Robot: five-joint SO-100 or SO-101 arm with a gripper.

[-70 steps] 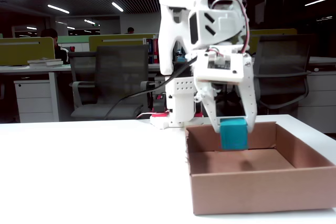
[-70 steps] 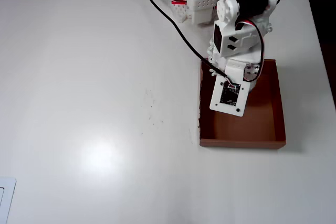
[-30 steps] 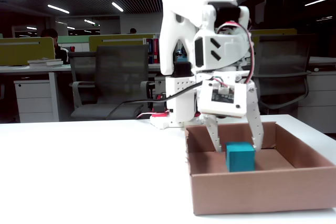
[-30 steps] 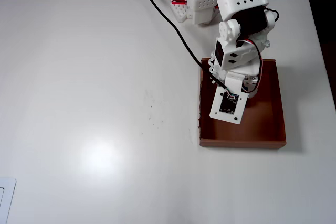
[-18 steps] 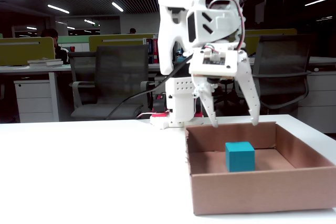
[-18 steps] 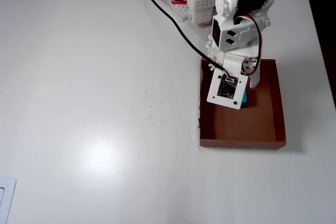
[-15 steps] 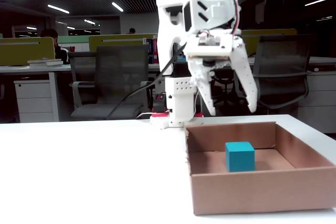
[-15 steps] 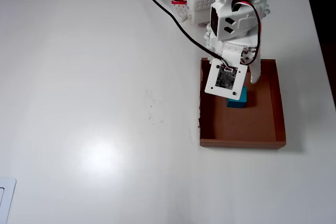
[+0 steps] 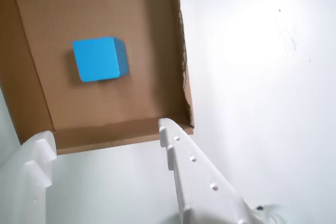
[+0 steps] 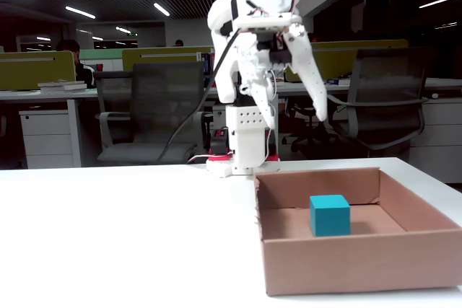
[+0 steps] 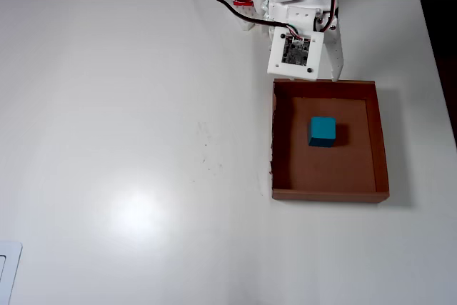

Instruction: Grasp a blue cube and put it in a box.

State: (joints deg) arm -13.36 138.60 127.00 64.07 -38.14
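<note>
Brown cardboard forms the box (image 11: 379,141), a shallow open tray resting on the white counter (image 11: 128,105). Teal-blue cube (image 11: 322,131) sits flat on the box floor, in the half nearer the arm's base and roughly centred between the side walls in the overhead view; it touches no wall. The wrist view shows the same cube (image 9: 100,59) lying free on the cardboard, with nothing around it.

Tool (image 10: 296,110) hangs high above the box's rear wall in the fixed view, well apart from the cube. Its two fingers are spread wide and hold nothing. In the overhead view the tool (image 11: 325,69) is at the box's rear wall, toward the arm's base.

Task status, as a judgement: placement appears complete, since the cube rests inside the box and the tool is clear of it. The step in hand is the retreat. The next move should call only for carrying the arm toward its base without clipping the box's rear wall.
</note>
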